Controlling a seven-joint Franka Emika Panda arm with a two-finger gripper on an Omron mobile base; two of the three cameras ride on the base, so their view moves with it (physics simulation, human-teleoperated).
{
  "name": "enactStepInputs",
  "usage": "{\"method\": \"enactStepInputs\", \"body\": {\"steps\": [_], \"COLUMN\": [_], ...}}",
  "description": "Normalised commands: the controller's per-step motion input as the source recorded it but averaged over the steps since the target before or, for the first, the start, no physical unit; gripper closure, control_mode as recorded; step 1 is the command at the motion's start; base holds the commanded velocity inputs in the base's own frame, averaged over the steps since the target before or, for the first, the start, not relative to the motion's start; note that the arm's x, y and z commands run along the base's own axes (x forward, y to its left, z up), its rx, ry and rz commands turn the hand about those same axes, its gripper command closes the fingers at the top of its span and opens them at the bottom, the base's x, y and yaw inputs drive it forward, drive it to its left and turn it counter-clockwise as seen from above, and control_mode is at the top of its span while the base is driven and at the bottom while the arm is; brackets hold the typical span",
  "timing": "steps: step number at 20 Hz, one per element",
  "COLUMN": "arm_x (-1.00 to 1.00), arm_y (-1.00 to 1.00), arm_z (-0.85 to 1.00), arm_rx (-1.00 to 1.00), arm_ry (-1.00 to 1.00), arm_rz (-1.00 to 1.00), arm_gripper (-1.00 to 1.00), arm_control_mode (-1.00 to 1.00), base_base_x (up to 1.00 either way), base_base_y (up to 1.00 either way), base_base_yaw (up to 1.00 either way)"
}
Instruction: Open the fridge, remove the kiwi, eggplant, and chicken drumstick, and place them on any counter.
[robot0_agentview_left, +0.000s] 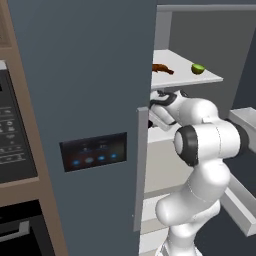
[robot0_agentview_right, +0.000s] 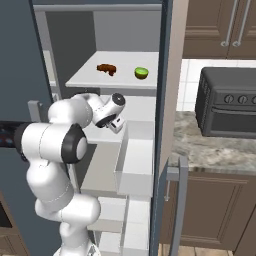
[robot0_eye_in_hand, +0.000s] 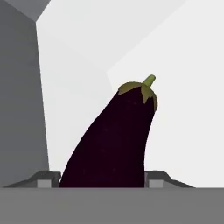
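With arm bent into the fridge (robot0_agentview_left: 90, 90), my gripper (robot0_eye_in_hand: 103, 179) pinches the eggplant (robot0_eye_in_hand: 111, 144); kiwi (robot0_agentview_right: 141, 73), chicken drumstick (robot0_agentview_right: 106, 68) on shelf above.

We see the white arm (robot0_agentview_left: 200, 165) rising from the base, folding at a dark-ringed elbow joint (robot0_agentview_left: 187, 144) and reaching forward and slightly to its left. The wrist (robot0_agentview_right: 111, 112) is bent so that the hand points away from the base cameras. In the hand view, the two dark finger tips (robot0_eye_in_hand: 43, 180) stand apart at either side of the eggplant (robot0_eye_in_hand: 113, 144), the jaws closed against its dark body.
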Motion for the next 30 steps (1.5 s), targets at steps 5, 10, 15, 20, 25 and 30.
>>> {"method": "enactStepInputs", "body": {"steps": [5,10,15,20,25,30], "arm_x": [-0.59,-0.81,-1.0,-1.0,-1.0,-0.94], "arm_y": [0.0,-0.01,-0.1,-0.12,-0.04,0.0], "arm_z": [-0.59,-0.17,0.08,0.62,1.0,0.83], "arm_rx": [-0.19,-0.16,0.0,0.01,0.0,-0.01], "arm_ry": [0.0,0.0,0.0,-0.01,0.0,0.06], "arm_rz": [0.0,0.0,0.0,0.0,0.0,0.0], "arm_gripper": [1.0,1.0,1.0,1.0,1.0,1.0], "arm_control_mode": [-1.0,-1.0,-1.0,-1.0,-1.0,-1.0], "base_base_x": [0.0,0.0,0.0,0.0,0.0,0.0], "base_base_y": [0.0,0.0,0.0,0.0,0.0,0.0], "base_base_yaw": [0.0,0.0,0.0,0.0,0.0,0.0]}}
